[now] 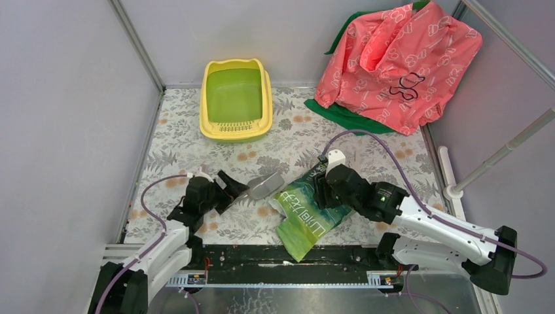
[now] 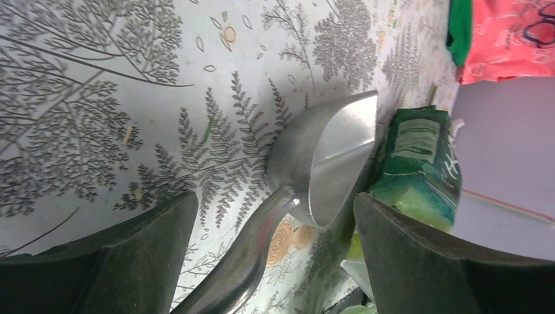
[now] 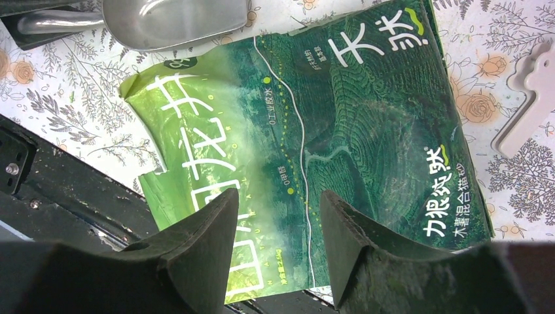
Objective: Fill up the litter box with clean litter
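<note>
One litter box (image 1: 235,101) stands at the far side of the fern-printed surface (image 1: 177,131), near the back wall and well apart from both arms, its slotted lip turned toward them. Its green inside shows bare plastic, and no clean litter is visible anywhere, so the filling has not begun.

The granules are presumably inside the glossy green litter bag (image 1: 306,212), which lies flat near the arm bases with one corner over the black rail. Just beside the bag's end nearest the left arm lies a metal scoop (image 1: 265,186), bowl toward the bag and handle pointing at that arm. I judge it was placed so one arm can scoop while the other steadies the bag.

The left claw (image 2: 275,219) is spread wide, one finger on either side of the scoop's handle without closing on it, lined up for a grasp. The right claw (image 3: 278,199) hovers over the middle of the bag, fingers half apart with the printed face showing between them. It grasps nothing, and its tips do not touch the bag; I cannot tell whether the bag's mouth is open.

A white plastic clip (image 3: 530,98) lies on the surface just beside the bag, probably its closure. At the far right a pink printed garment (image 1: 399,62) is heaped over green cloth (image 1: 340,114), away from the work.
</note>
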`<state>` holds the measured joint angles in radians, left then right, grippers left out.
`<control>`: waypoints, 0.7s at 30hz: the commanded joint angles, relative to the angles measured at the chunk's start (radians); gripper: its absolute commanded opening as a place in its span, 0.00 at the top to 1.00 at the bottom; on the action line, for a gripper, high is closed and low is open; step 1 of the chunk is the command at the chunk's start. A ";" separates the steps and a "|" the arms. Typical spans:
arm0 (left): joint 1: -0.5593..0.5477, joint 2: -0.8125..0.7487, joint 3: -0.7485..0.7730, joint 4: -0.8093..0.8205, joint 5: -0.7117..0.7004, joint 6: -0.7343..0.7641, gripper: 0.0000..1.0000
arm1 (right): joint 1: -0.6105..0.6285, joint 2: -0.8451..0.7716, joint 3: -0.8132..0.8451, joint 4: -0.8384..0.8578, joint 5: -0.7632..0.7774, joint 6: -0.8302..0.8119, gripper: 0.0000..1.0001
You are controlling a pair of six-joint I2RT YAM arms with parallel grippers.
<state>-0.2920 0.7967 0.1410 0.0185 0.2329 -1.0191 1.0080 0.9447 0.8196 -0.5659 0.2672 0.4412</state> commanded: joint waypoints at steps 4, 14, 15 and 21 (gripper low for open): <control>0.008 -0.018 -0.119 0.087 0.102 -0.085 0.01 | 0.004 0.009 0.004 0.023 -0.005 -0.018 0.44; 0.009 -0.055 -0.179 0.149 0.118 -0.159 0.31 | 0.004 0.023 0.001 0.032 -0.014 -0.024 0.44; 0.010 -0.049 -0.183 0.161 0.120 -0.165 0.36 | 0.004 0.025 0.002 0.032 -0.012 -0.024 0.44; 0.011 0.011 -0.191 0.257 0.130 -0.213 0.47 | 0.004 0.026 0.004 0.030 -0.009 -0.031 0.44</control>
<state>-0.2859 0.7780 0.0082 0.1738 0.3393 -1.1904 1.0080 0.9707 0.8196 -0.5632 0.2672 0.4263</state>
